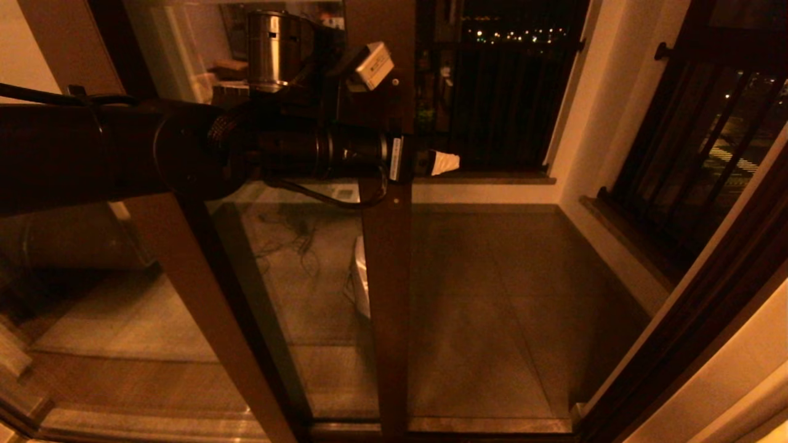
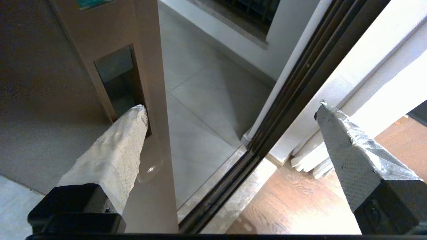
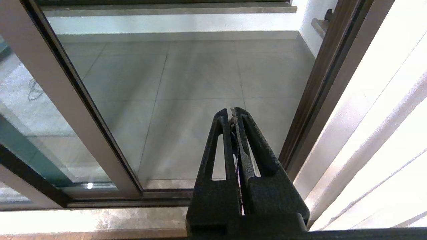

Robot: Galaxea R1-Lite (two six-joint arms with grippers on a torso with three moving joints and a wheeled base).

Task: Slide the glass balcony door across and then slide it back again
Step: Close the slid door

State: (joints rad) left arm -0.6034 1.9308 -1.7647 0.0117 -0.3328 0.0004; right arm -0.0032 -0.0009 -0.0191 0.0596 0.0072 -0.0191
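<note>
The glass balcony door [image 1: 308,277] stands partly slid aside, its dark brown stile [image 1: 388,277] upright in the middle of the head view. My left gripper [image 1: 425,163] is open and straddles the stile's free edge. In the left wrist view, one taped finger [image 2: 123,143] has its tip inside the recessed handle slot [image 2: 118,80], just above a small screw [image 2: 150,169]. The other finger [image 2: 347,153] hangs free on the open side. My right gripper [image 3: 232,111] is shut on nothing, held low before the opening and out of the head view.
Right of the stile the doorway opens onto the tiled balcony floor [image 1: 492,295]. The dark door jamb [image 1: 677,320] runs down the right side, and the floor track [image 2: 213,196] runs below. A fixed panel's lighter stile [image 1: 203,307] slants at the left. Black-barred windows [image 1: 695,160] line the balcony.
</note>
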